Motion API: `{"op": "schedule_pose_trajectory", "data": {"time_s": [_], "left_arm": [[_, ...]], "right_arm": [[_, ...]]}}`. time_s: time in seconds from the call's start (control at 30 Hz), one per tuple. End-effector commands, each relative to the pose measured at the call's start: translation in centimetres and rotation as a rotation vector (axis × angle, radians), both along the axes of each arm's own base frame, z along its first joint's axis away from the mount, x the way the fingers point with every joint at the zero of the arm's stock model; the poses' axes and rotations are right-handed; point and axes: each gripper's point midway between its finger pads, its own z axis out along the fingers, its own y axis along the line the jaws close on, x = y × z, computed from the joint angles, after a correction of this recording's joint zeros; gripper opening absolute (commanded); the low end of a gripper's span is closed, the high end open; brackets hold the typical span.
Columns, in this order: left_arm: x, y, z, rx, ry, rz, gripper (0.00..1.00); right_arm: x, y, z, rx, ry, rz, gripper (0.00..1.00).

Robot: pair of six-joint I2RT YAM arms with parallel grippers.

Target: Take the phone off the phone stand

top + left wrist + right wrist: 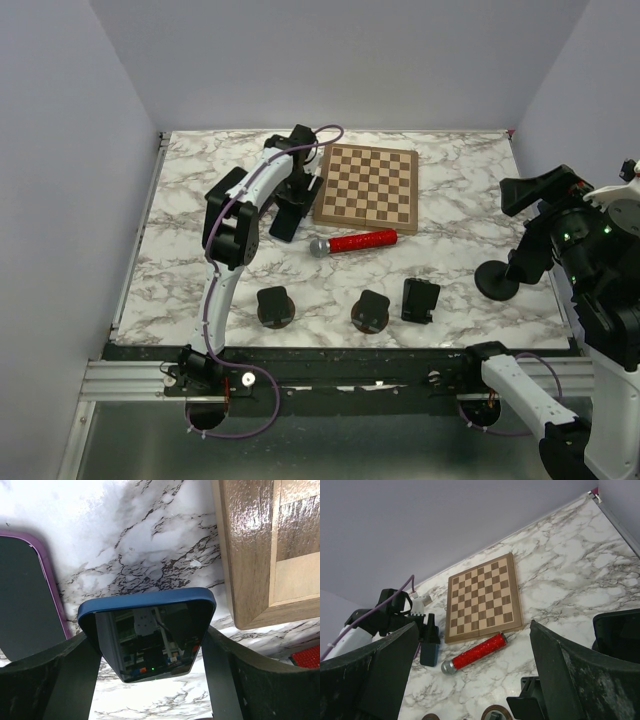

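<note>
My left gripper point(292, 196) reaches to the far side, left of the chessboard, and is shut on a dark blue phone point(148, 632) by its two long edges. The phone is tilted at a low slant with its lower end near the table point(283, 224); it also shows in the right wrist view point(429, 650). Three small black phone stands point(275, 306) point(372, 311) point(420, 300) stand empty near the front edge. A round-based black stand point(496, 280) is at the right. My right gripper point(470, 680) is wide open and empty, raised at the right point(535, 190).
A wooden chessboard point(367, 186) lies at the back middle, its edge close to the held phone point(250, 555). A red glitter tube with a silver end point(353, 243) lies in front of it. A phone in a purple case point(25, 605) lies flat left of the held phone.
</note>
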Motion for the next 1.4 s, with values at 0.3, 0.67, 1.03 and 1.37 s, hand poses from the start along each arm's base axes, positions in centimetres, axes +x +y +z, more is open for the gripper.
{"op": "schedule_pose_trajectory", "data": {"time_s": [0.3,0.67,1.03,1.37], "left_arm": [[1.5,-0.2,4.9,-0.064,-0.109,-0.001,0.99],[-0.1,-1.4,16.5,-0.251,-0.297,0.053,0.97],[-7.7,-6.0,29.0,-0.622,-0.549,-0.023,0.95],[-18.6,-15.4,32.7,-1.063,-0.622,-0.285,0.86]], "right_arm": [[-0.4,0.0,-0.1,-0.021,0.022,0.01,1.0],[0.0,-1.1,-2.6,-0.099,0.092,-0.029,1.0],[-0.5,-3.1,-3.6,-0.182,0.143,-0.11,1.0],[-3.1,-5.2,-4.7,-0.221,0.238,-0.202,1.0]]}}
